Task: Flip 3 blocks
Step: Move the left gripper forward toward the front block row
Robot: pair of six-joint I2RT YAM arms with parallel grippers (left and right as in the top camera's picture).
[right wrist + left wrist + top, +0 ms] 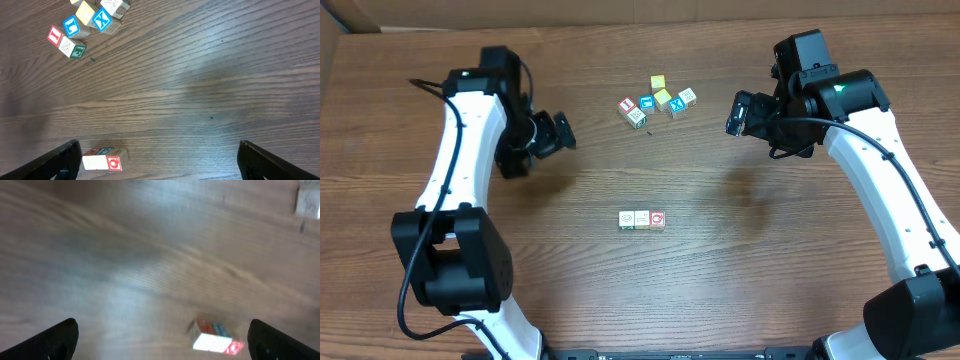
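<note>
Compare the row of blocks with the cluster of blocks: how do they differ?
The row has three blocks, touching in a straight line; the cluster has more, turned at odd angles with gaps. The row lies near the middle of the table; the cluster lies toward its far side. Both are small lettered cubes resting flat on the wood.

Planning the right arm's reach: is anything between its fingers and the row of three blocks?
Nothing visible. Bare table lies between the right gripper and the row of three blocks; the cluster of other blocks sits off that line.
</note>
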